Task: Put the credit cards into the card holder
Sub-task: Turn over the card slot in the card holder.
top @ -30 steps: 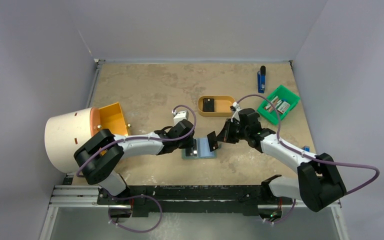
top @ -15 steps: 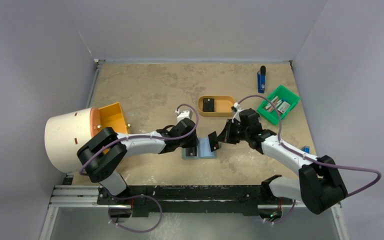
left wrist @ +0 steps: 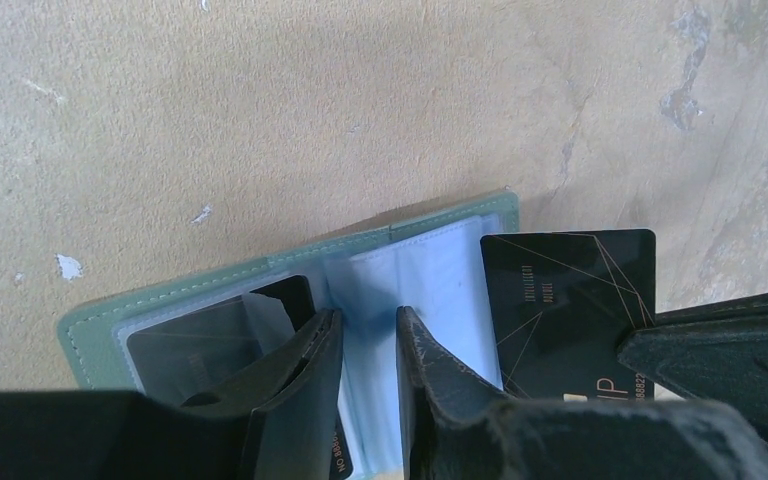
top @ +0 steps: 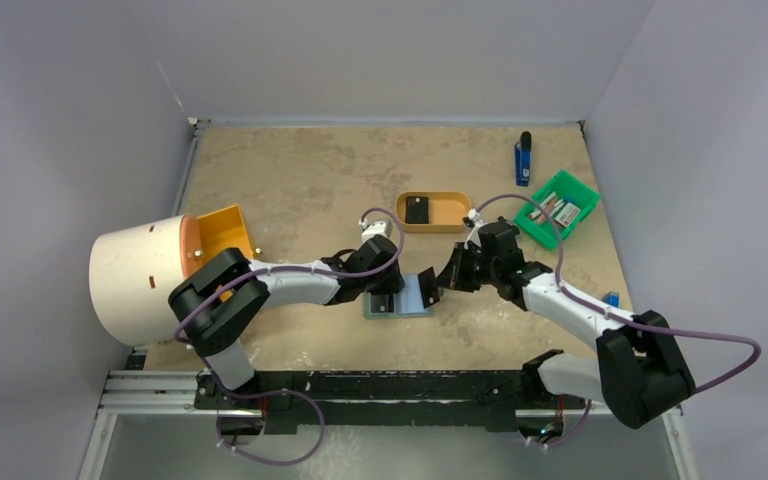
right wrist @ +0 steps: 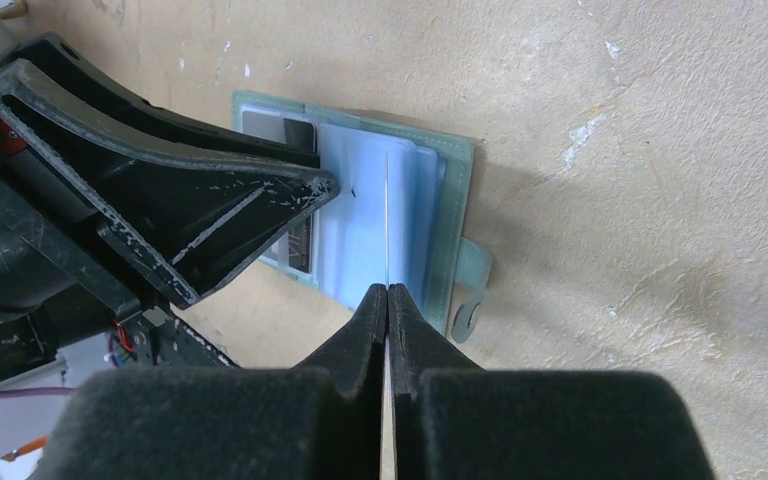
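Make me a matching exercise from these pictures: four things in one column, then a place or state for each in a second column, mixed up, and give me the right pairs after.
Column one
1. card holder
2. black card
3. tan oval tray
4. green bin

Column two
A. farthest to the right in the top view
B. pinched in the shut right end effector
C. lying open, clear sleeves showing
D. holds a small black square item

Pairs: 1-C, 2-B, 3-D, 4-A
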`<state>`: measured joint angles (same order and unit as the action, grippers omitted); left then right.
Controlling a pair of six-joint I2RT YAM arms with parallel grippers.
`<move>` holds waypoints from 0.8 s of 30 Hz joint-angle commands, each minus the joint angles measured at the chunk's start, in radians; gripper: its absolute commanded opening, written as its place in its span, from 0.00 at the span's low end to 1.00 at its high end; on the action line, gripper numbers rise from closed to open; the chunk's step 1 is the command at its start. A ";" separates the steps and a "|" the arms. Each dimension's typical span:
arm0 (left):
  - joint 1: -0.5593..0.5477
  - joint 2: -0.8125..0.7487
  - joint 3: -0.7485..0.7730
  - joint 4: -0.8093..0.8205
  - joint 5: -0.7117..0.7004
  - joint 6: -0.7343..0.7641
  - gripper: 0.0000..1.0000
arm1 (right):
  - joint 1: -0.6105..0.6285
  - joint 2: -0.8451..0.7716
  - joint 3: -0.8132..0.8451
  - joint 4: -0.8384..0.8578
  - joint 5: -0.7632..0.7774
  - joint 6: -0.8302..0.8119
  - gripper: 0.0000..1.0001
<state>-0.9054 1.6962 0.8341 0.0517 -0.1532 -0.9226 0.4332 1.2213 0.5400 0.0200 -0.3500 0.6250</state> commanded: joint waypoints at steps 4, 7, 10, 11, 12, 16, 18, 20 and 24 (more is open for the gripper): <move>0.001 -0.100 0.038 -0.009 -0.021 0.051 0.28 | 0.004 -0.076 0.021 -0.029 0.012 -0.024 0.00; 0.001 -0.169 0.061 -0.044 -0.035 0.061 0.30 | 0.004 -0.104 0.038 -0.073 0.016 -0.037 0.00; 0.001 -0.227 0.068 -0.100 -0.054 0.061 0.31 | 0.004 -0.111 0.042 -0.102 0.023 -0.047 0.00; 0.000 -0.246 0.067 -0.113 -0.065 0.062 0.31 | 0.004 -0.109 0.040 -0.107 0.024 -0.051 0.00; 0.001 -0.265 0.066 -0.134 -0.079 0.064 0.31 | 0.004 -0.104 0.040 -0.112 0.023 -0.052 0.00; 0.000 -0.343 0.045 -0.222 -0.168 0.074 0.30 | 0.004 -0.099 0.028 -0.146 0.023 -0.056 0.00; 0.000 -0.357 0.036 -0.274 -0.216 0.079 0.29 | 0.004 -0.095 0.027 -0.171 0.020 -0.058 0.00; 0.001 -0.347 0.019 -0.291 -0.236 0.088 0.27 | 0.004 -0.092 0.021 -0.184 0.003 -0.060 0.00; 0.001 -0.317 -0.022 -0.230 -0.194 0.086 0.25 | 0.004 -0.073 0.017 -0.187 -0.007 -0.078 0.00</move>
<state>-0.9054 1.3598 0.8474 -0.1867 -0.3340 -0.8608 0.4332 1.1294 0.5419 -0.1448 -0.3492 0.5789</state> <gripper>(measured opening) 0.255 0.004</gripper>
